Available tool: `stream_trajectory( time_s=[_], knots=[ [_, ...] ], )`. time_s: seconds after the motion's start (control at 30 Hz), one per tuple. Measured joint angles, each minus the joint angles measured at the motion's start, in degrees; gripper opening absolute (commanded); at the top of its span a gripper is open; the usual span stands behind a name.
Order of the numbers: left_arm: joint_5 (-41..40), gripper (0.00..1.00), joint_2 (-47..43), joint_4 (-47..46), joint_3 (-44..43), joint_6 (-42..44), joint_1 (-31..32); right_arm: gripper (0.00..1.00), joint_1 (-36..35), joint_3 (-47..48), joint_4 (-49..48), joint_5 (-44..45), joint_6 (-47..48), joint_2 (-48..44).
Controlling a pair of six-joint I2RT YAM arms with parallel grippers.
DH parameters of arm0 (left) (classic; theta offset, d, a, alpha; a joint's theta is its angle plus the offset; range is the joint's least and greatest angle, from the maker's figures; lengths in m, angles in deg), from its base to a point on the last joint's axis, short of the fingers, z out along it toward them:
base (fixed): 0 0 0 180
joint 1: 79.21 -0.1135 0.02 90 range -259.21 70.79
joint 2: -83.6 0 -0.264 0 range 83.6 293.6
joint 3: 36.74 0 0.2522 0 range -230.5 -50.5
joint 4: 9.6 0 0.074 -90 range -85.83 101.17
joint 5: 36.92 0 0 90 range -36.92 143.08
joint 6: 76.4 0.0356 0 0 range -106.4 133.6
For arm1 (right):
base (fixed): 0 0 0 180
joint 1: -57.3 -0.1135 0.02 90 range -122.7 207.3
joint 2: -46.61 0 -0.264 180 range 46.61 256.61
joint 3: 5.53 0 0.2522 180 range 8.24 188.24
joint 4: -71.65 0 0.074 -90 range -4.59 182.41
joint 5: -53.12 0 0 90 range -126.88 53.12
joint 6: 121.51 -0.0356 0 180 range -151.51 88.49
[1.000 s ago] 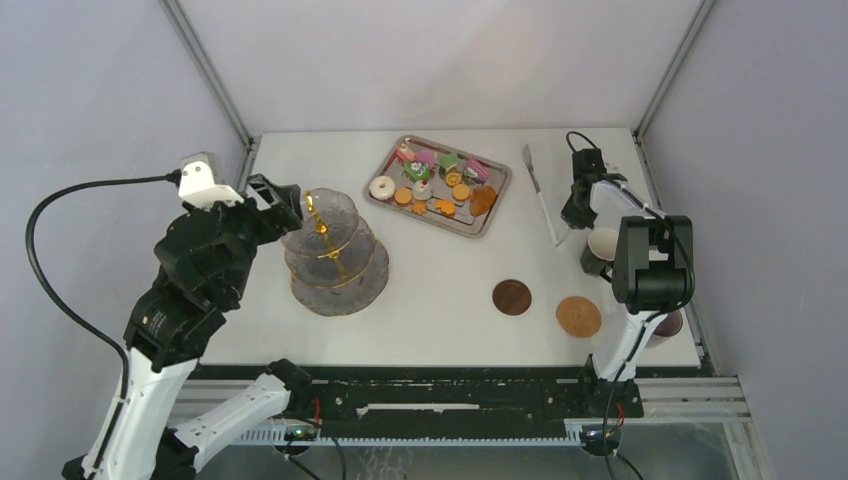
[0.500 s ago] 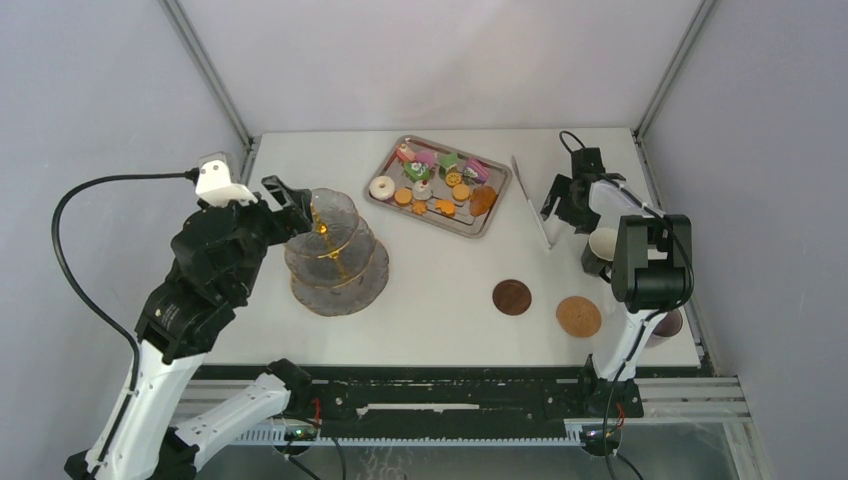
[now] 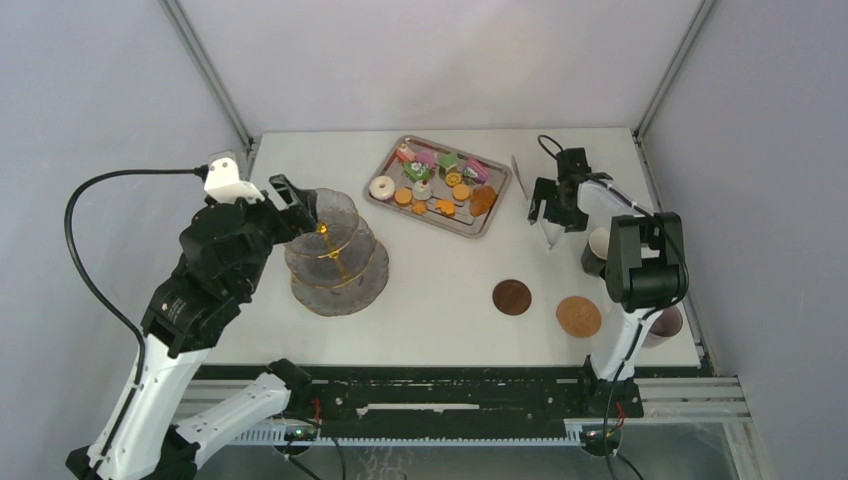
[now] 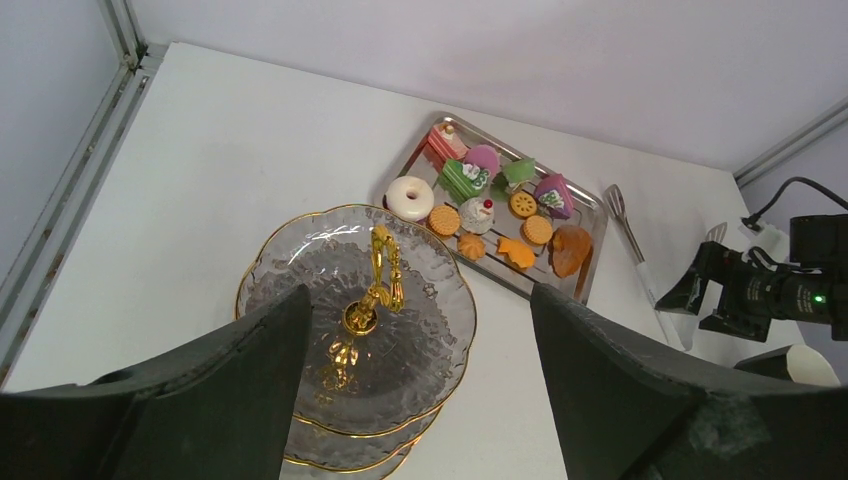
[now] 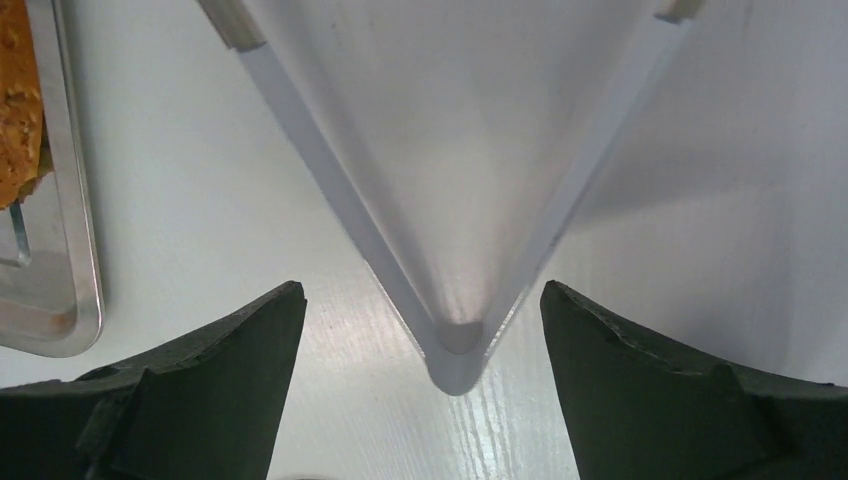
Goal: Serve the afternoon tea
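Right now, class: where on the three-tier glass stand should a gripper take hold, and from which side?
Probably the gold loop handle atop the stand, from above: it rises at the centre, clear of the wide glass plates.

The three-tier clear glass stand (image 3: 338, 262), its gold pole (image 3: 324, 229) upright, is standing just under the left gripper (image 3: 303, 205). Small colourful cakes (image 3: 441, 164), orange round cookies (image 3: 447, 198) and a white ring donut (image 3: 381, 187) are lying clustered left of the right gripper (image 3: 548, 206). A pale cup (image 3: 601, 246) is sitting just beside that gripper, while a second cup (image 3: 666, 322) and two brown round coasters (image 3: 512, 297) are resting nearer its arm's base.
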Motion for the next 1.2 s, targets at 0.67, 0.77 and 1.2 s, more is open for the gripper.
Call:
stream_trajectory(
  time_s=[0.67, 0.77, 1.2],
  knots=[
    [1.4, 0.85, 1.4, 0.0, 0.0, 0.0, 0.0, 1.00, -1.5, 5.5, 0.2, 4.8, 1.3, 7.7],
    [1.5, 0.85, 1.5, 0.0, 0.0, 0.0, 0.0, 0.94, -1.5, 7.0, -0.6, 5.9, 1.2, 9.0],
    [2.3, 0.85, 1.9, 0.0, 0.0, 0.0, 0.0, 0.37, -1.2, 7.1, -2.4, 6.5, 0.8, 9.4]
  ],
)
